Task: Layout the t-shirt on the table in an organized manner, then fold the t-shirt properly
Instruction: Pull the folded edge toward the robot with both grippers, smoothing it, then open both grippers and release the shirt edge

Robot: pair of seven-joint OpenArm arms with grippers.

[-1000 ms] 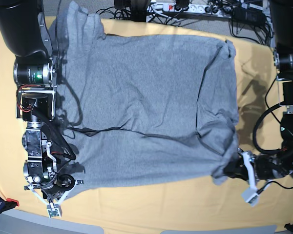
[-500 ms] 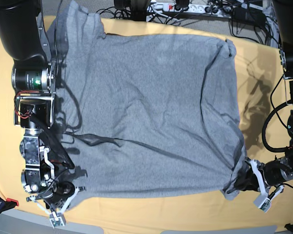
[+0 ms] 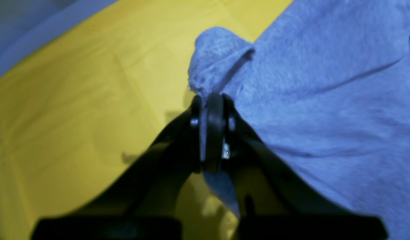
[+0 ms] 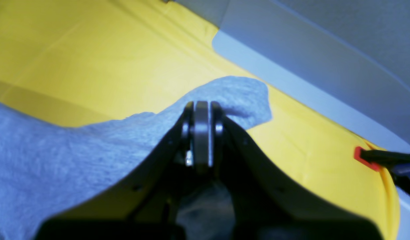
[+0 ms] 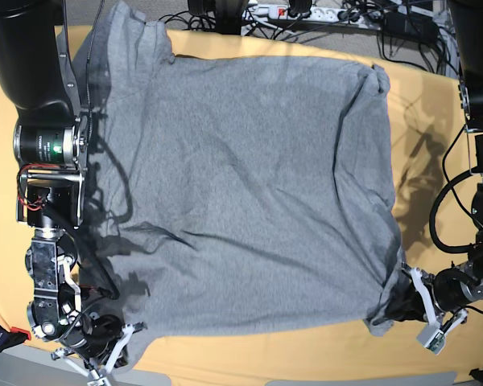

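Each gripper (image 3: 209, 100) (image 4: 201, 108) pinched a hem corner of the shirt (image 5: 249, 185) near the bench's (image 5: 306, 358) front edge; overpulling risked dragging it off.

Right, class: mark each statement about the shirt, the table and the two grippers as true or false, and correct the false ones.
1. Both grippers are shut on the t-shirt. True.
2. The left gripper pinches a corner of grey fabric. True.
3. The t-shirt is folded in half. False: it lies spread out on the table.
4. The table is covered in blue cloth. False: yellow-orange cloth.
5. The right gripper hangs open above bare table. False: it is clamped on the shirt's edge.
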